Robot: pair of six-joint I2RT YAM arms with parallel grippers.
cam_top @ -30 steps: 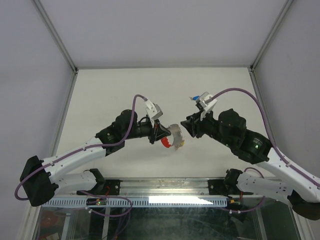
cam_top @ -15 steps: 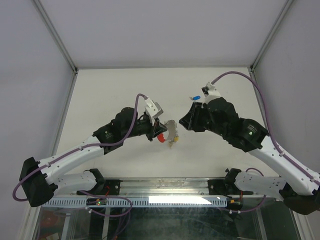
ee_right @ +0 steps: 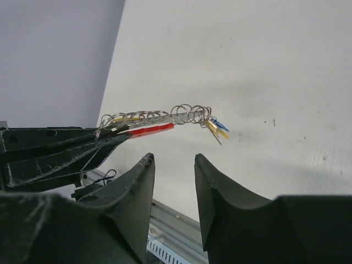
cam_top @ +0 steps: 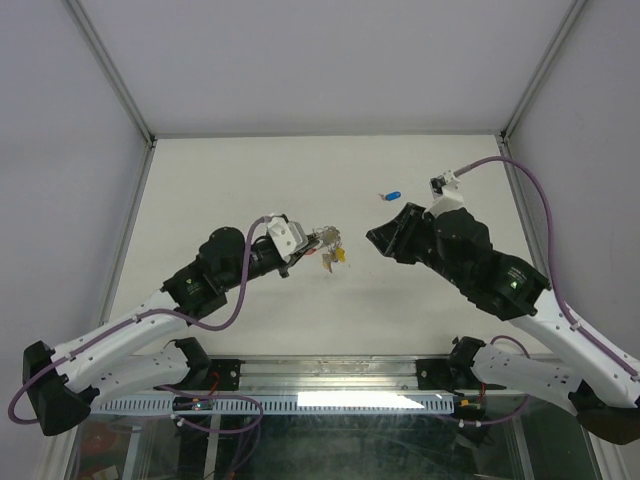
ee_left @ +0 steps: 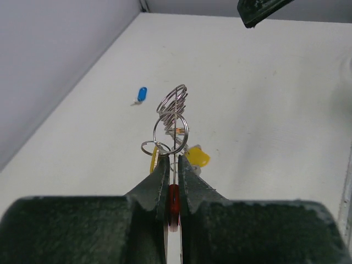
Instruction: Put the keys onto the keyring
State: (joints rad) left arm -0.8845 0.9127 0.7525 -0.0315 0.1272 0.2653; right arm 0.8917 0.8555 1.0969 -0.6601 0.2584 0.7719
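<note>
My left gripper (cam_top: 316, 240) (ee_left: 171, 160) is shut on the head of a red key (ee_left: 174, 203) and holds it above the table. The red key hangs on a silvery coiled keyring (ee_left: 171, 102), seen from the side in the right wrist view (ee_right: 159, 116). Yellow keys (ee_left: 197, 157) dangle from the ring, and yellow and blue keys (ee_right: 219, 127) show at its far end. A loose blue key (cam_top: 392, 195) (ee_left: 141, 94) lies on the table beyond. My right gripper (cam_top: 378, 240) (ee_right: 173, 159) is open and empty, just right of the ring and apart from it.
The white table (cam_top: 230, 180) is walled by grey panels with metal posts (cam_top: 110, 70) at the back corners. A metal rail (cam_top: 330, 375) runs along the near edge between the arm bases.
My left gripper has turned and moved up and back with the keyring. My right gripper has hardly shifted, and the gap between it and the ring is wider.
</note>
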